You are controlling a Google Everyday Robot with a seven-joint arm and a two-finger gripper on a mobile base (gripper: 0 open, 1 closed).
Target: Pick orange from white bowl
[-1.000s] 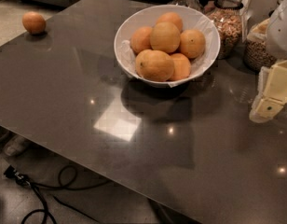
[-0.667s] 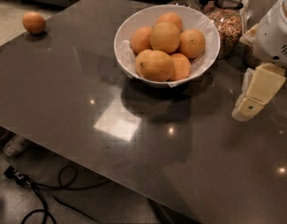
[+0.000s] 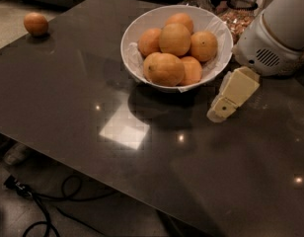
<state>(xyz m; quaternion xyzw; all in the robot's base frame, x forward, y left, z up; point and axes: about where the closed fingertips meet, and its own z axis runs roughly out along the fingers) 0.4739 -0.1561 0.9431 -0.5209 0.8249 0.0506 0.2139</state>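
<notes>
A wide white bowl [image 3: 133,37] lined with crinkled white paper stands on the dark table, upper middle of the camera view. It holds several oranges; the top one [image 3: 174,39] sits in the middle and a large one [image 3: 167,69] is at the front. My gripper [image 3: 222,106] comes in from the upper right on a white arm. Its cream-coloured fingers [image 3: 233,94] point down-left and hang just right of the bowl's rim, well above the table top. It holds nothing that I can see.
A lone orange [image 3: 36,23] lies on the table's far left corner. Glass jars [image 3: 239,15] with snacks stand behind the bowl at the upper right. The dark table [image 3: 93,112] has its front edge running across the lower part; black cables [image 3: 48,206] lie on the floor below.
My gripper has moved left and toward the bowl, from the right edge of the table to just beside the bowl's right rim. The bowl and oranges have not moved.
</notes>
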